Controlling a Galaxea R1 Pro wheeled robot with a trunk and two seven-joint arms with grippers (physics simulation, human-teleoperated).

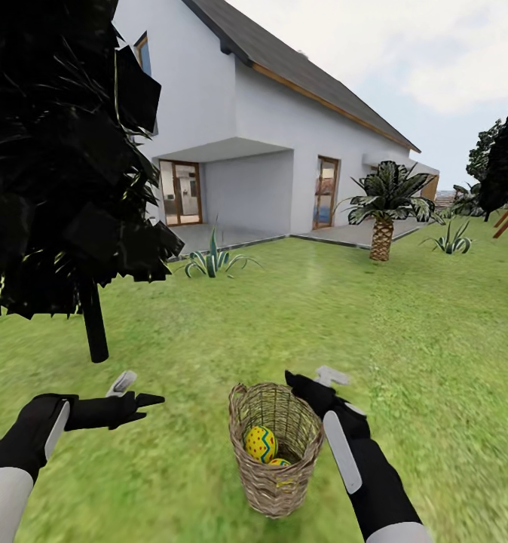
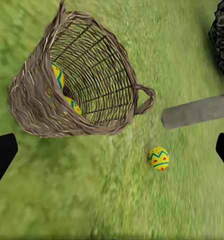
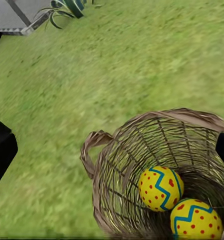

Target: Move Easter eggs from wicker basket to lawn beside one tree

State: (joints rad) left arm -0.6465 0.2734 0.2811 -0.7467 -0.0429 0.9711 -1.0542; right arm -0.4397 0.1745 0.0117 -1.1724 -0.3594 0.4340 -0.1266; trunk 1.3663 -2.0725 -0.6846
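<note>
My right claw (image 1: pixel 303 378) spread wide, empty, poised over wicker basket (image 1: pixel 274 483) rim to reach two Easter eggs (image 3: pixel 160 188) inside.

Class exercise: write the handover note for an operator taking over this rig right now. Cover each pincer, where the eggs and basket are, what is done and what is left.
Left pincer: open, empty, beside the wicker basket.
Right pincer: open, empty, at the basket's rim.
Two Easter eggs lie in the basket; the third egg lies on the lawn beside it, near a grey trunk.
Left: lift out both eggs and set all three by one tree.
</note>
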